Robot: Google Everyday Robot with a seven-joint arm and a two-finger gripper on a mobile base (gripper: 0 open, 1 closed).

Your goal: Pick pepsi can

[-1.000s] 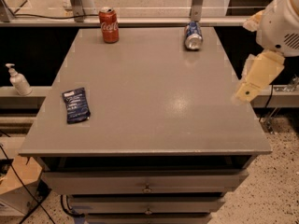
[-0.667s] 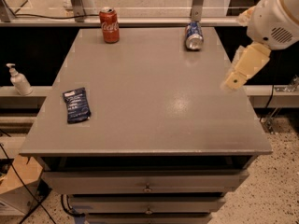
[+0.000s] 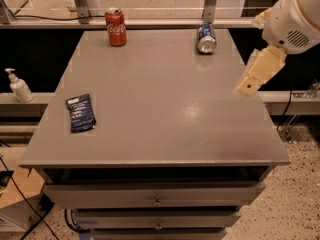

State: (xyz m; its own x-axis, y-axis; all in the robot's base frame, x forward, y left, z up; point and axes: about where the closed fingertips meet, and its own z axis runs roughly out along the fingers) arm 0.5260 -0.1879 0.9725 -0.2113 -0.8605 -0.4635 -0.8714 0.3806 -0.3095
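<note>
Camera view, one view only. Since a second ago the hand [image 3: 247, 85] has shifted from outside the right side of the tabletop [image 3: 165, 134] leftward and slightly upward in the frame. It now hangs at the tabletop's right edge, in the right-middle of the frame, and its position has barely altered over the last fraction of that second. The hand is open; it holds nothing and touches nothing. The pepsi can [image 3: 206, 38] has not moved. It lies on its side at the upper right of the tabletop, near the far edge, silver top facing the camera, and is well apart from the hand, up and to the left of it in the frame. Assessment: the approach has begun and the grasp has not; the remaining travel is toward the far edge, and a can lying down may roll if nudged. The red cola can [image 3: 115, 27] stands upright at the upper left and the dark blue packet [image 3: 80, 113] lies flat at the left; both are undisturbed. Containers: whether either can is opened cannot be determined. The drawers [image 3: 155, 196] beneath the tabletop show their fronts only, contents hidden. A pump bottle [image 3: 19, 86] stands on the ledge at far left.
</note>
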